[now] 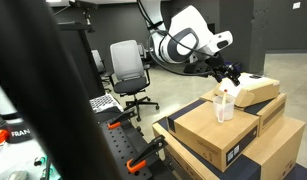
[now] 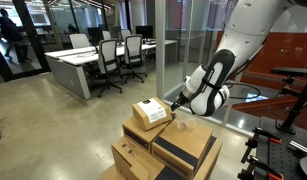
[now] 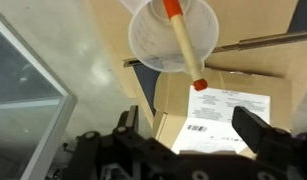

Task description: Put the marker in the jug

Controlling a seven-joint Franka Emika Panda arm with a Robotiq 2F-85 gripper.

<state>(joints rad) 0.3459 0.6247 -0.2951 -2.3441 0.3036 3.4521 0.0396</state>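
Atop stacked brown cardboard boxes, the translucent whitish plastic jug holds the thin orange-tipped marker, which leans toward five o'clock. The gripper gapes wide and empty. Brushing the marker's protruding end could topple the light jug.

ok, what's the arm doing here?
The Panda's gripper hangs open and empty above the jug, which stands on a stack of cardboard boxes. The marker appears to be inside the jug, leaning with one end past the rim. Judging by that, the drop looks done.
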